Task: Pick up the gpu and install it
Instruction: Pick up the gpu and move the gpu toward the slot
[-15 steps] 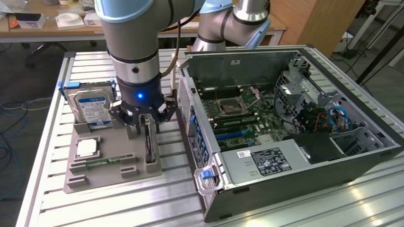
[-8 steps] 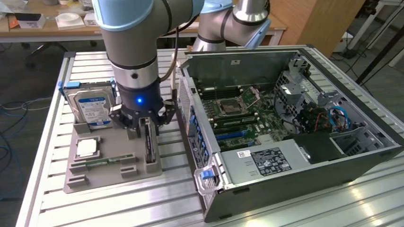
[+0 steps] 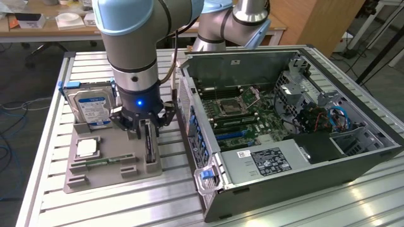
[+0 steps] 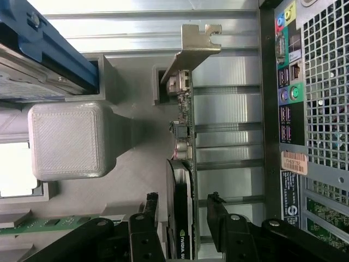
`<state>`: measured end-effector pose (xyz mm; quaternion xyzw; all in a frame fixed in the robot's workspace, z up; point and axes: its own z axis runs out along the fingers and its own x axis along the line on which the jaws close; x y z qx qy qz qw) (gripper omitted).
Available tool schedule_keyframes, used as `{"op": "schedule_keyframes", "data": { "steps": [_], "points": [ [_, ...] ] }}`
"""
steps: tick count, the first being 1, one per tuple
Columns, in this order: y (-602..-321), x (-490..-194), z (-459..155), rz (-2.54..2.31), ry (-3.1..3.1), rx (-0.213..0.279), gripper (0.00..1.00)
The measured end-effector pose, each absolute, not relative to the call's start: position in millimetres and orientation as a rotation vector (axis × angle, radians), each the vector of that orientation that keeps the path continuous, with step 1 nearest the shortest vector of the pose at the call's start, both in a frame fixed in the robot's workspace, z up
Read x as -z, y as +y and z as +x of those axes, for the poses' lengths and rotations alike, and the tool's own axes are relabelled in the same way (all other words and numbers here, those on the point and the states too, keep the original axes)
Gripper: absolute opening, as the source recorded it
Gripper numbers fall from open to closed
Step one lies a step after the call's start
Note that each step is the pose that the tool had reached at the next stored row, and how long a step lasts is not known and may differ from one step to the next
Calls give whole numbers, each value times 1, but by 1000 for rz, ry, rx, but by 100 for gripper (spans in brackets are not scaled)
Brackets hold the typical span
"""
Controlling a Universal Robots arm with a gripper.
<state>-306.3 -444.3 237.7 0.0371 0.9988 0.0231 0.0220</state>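
Counter: You have a slatted silver metal counter [image 3: 113, 208] [image 4: 229, 142] carrying everything here.
Tray: A grey plastic parts tray [image 3: 94, 182] [image 4: 131, 180] lies on the exterior view's left part of the counter.
Hard drive: A silver hard drive with a blue-white label [image 3: 92, 108] stands upright in a blue carrier [image 3: 69, 86] [image 4: 49, 38] at the tray's 11 o'clock corner.
Processor: A square silver chip [image 3: 87, 147] lies flat in a pocket at 6 o'clock from the hard drive.
Memory stick: A slim green memory stick [image 3: 101, 161] [image 4: 49, 222] rests in a slot just at 6 o'clock of the chip.
Gpu: Your thin flat black gpu with a silver metal end bracket [image 3: 150, 151] [image 4: 180, 229] stands on its long edge in the slot along the tray's 3 o'clock side. It is seated in the tray, not in the computer. The bracket end is the end nearer the hard drive.
Gripper: The black gripper [image 3: 146, 130] [image 4: 183, 196] sits low over the gpu. Its fingers [image 4: 150, 218] are released, one on each side of the card with a gap showing on both sides. You are holding nothing.
Computer: A dark grey open tower case [image 3: 303, 184] [image 4: 322, 82] lies on its side at 3 o'clock of the tray. Its green motherboard [image 3: 246, 113] is exposed, and its rear port panel faces the gpu.
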Motion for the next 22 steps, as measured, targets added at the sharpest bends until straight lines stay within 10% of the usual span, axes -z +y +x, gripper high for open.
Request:
{"op": "schedule_keyframes", "data": {
  "steps": [22],
  "points": [
    [-444,-238,-306,114,3096,-24,39]
  ]
}}
